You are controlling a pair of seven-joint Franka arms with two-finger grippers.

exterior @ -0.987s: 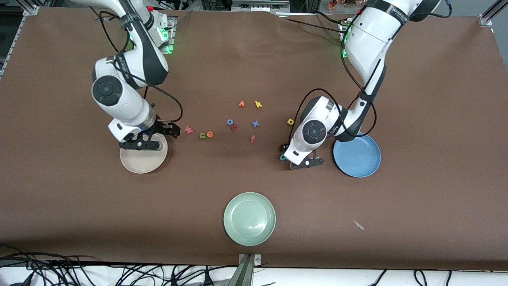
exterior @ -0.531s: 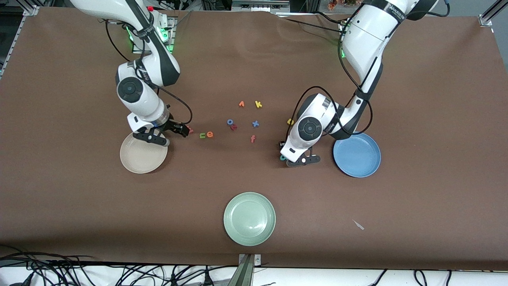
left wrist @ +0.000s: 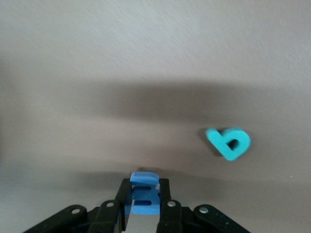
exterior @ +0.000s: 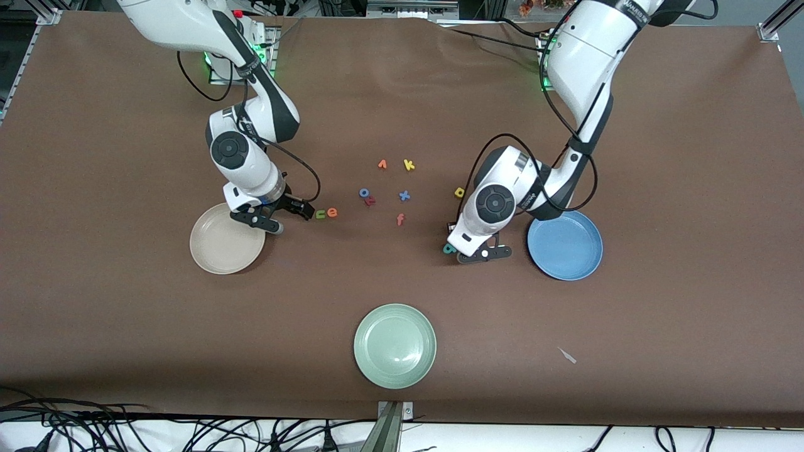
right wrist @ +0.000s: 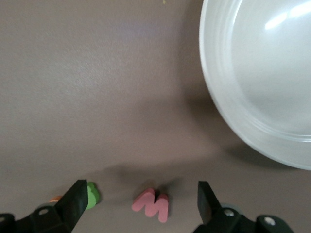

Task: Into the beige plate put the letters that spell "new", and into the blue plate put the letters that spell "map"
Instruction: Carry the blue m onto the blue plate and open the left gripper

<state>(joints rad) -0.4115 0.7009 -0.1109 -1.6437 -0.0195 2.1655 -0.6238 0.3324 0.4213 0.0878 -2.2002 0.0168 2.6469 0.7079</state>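
On both plates, nothing yet: beige plate (exterior: 226, 247) and blue plate (exterior: 565, 246) sit empty.
Left gripper (left wrist: 144, 206) clamps the blue m (left wrist: 144, 194) beside the teal a (left wrist: 228, 142); right gripper (right wrist: 138, 199), jaws apart, straddles the pinkish-red w (right wrist: 152, 204).

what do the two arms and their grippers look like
Both arms are glossy white with rounded shells, dark grey joint bands and round dark joint caps. Loose black cables loop beside each. The left gripper and right gripper are black, with slim two-finger jaws.
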